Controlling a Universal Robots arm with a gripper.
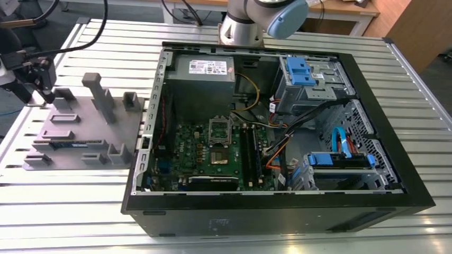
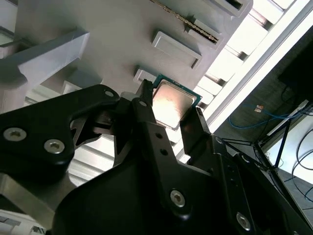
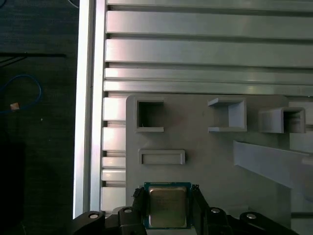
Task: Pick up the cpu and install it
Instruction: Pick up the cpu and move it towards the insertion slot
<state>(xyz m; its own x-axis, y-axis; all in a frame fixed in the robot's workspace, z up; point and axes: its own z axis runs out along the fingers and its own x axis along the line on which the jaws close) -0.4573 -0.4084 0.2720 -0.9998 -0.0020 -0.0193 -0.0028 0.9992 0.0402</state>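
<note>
Both side edges of the cpu point(image 3: 167, 208) are sitting pinched in the gripper point(image 2: 171, 103), narrowed to chip width, at the grey tray's point(image 1: 84, 120) far corner, exterior view's left. I'm wanting a level hold and no twisting.

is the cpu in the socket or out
Out: the cpu is gripped by the pincer at the gray tray, outside the computer case.
</note>
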